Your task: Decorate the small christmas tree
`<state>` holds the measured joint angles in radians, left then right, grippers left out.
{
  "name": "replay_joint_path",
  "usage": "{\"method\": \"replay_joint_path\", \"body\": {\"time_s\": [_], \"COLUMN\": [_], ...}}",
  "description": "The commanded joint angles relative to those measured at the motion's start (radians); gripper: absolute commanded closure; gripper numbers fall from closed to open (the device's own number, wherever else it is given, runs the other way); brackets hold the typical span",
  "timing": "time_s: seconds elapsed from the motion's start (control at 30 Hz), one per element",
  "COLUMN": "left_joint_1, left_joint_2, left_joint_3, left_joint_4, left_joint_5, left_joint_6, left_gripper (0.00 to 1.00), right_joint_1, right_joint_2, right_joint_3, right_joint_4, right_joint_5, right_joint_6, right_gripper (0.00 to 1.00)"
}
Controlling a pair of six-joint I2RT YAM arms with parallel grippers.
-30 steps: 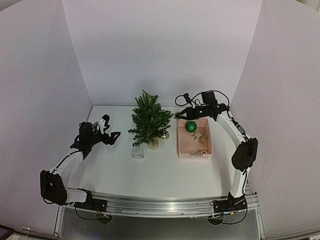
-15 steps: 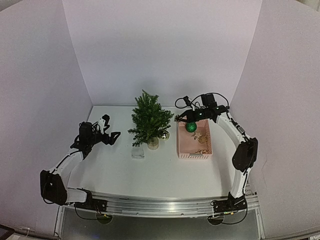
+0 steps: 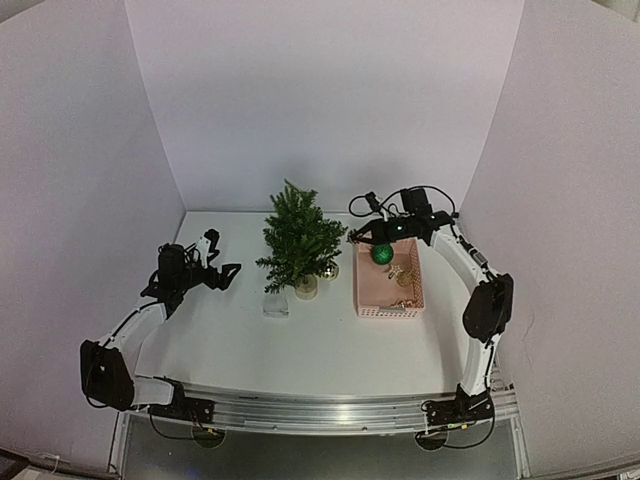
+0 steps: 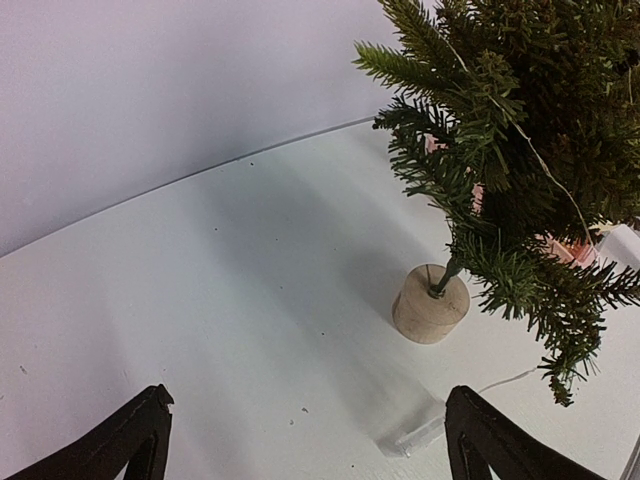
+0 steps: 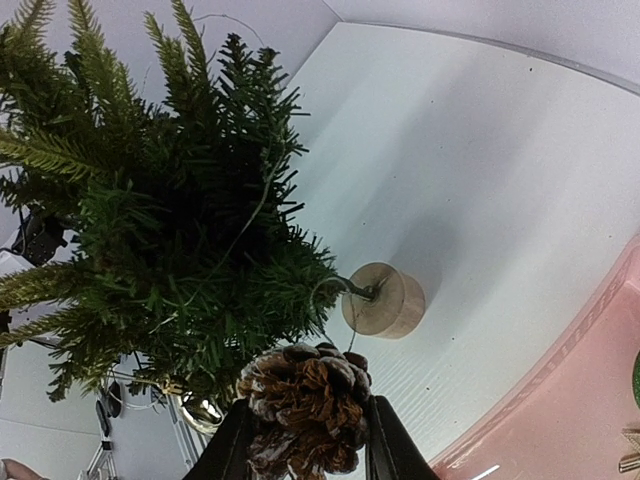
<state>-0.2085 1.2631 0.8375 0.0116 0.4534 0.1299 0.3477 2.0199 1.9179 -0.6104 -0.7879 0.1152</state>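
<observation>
Over on the left, the left pincer hangs above the tabletop with its fingers spread wide and nothing between them. In its wrist view the two dark fingertips sit at the bottom corners of the picture, over bare white surface. Ahead of this pincer and to its right stands the small christmas tree, upright, with its thin trunk set in a pale round wooden base. A fine wire runs through the branches, and a small clear box lies on the tabletop just in front of the base, closer to the pincer than the base is.

Further right, the right pincer is at the tree's right flank, pinching a brown pine cone between its two fingers. From its wrist camera the cone sits just under the lowest green branches, with the wooden base beyond it. A small gold ball hangs from the tree's lower branches. Behind and below this pincer lies a pink basket, holding a green glitter ball and some gold ornaments.
</observation>
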Motion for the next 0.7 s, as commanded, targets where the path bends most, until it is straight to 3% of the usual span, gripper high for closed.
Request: {"method": "replay_joint_path", "body": {"time_s": [0.0,0.23,0.5,0.67], "left_joint_1": [0.005,0.004,0.005,0.005], "left_joint_2": [-0.022,-0.020,-0.014,-0.017], "left_joint_3": [0.008,0.009,0.014,0.015], "left_joint_4": [0.038,0.037,0.039,0.036], "left_joint_5": [0.004,0.003,0.006,0.000], "left_joint_6": [0.003,0.007,0.011,0.016], "left_gripper": [0.05,0.05,0.05,0.05], "right_joint_1": [0.005,0.006,0.006,0.006], "right_joint_2": [0.039,0.047,0.071,0.088], "right_joint_3": [0.032,0.026,0.059,0.092], "right_joint_4": [0.035,0.035,0.036,0.037], "right_joint_5": [-0.027,-0.028,-0.039,-0.048], "right_joint_6": [0.012,0.012,0.032,0.044], "right_gripper": [0.67,0.62,0.43,0.40]}}
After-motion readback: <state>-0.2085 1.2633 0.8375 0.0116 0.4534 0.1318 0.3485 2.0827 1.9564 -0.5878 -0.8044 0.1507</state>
